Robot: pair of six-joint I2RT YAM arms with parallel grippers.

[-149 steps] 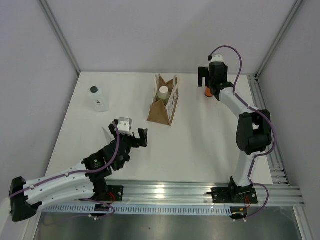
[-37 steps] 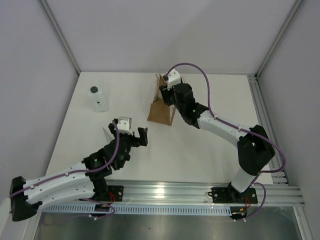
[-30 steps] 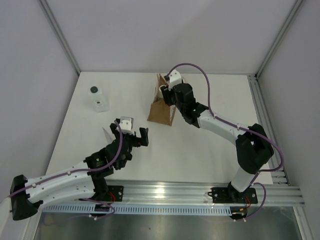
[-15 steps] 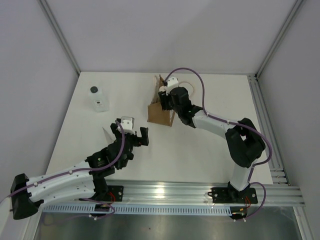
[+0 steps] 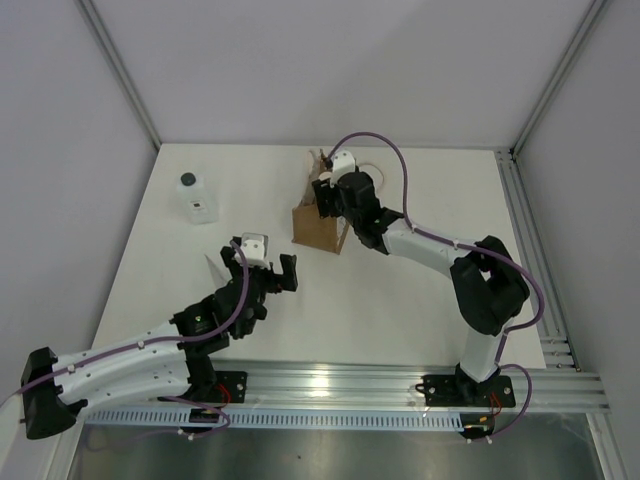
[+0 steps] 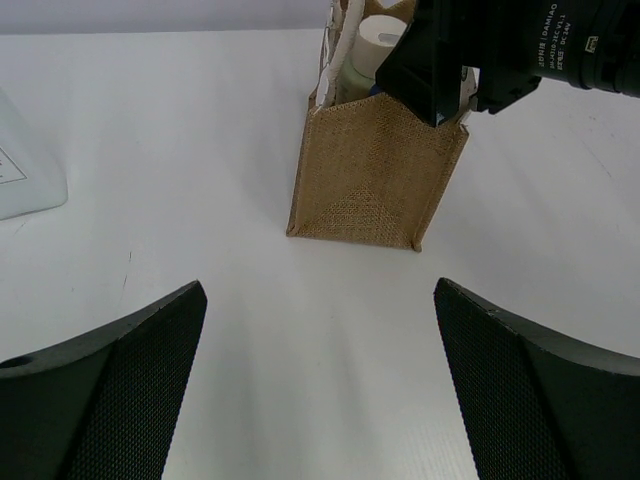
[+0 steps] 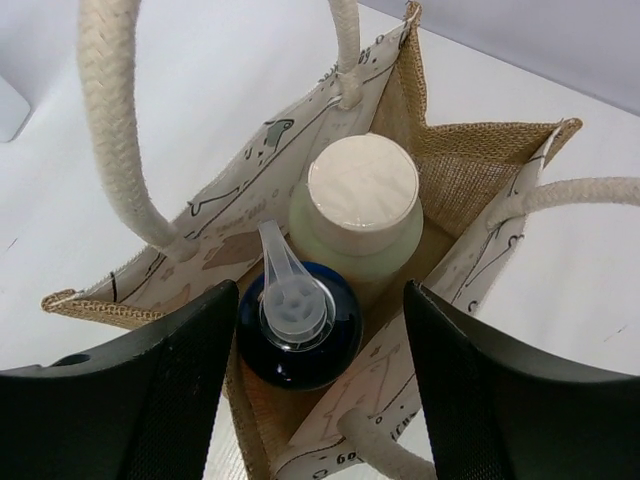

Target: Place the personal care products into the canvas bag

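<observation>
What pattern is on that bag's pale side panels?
Panels of the canvas bag show small animal line drawings; clearest in right wrist view.

clear bottle (image 5: 199, 201): 1 | blue bottle (image 7: 298, 335): 1 | cream bottle (image 7: 362, 200): 1 | canvas bag (image 6: 370, 170): 1

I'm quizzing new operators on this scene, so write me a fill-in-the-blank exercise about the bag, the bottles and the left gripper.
1. The canvas bag holds ___ bottles.
2. Beside the cream-white bottle sits a pump bottle whose body is dark ___.
3. The clear bottle stands on the table, not inside the bag but ___ it.
4. The left gripper is open and holds ___.
Missing words: two; blue; outside; nothing.
</observation>
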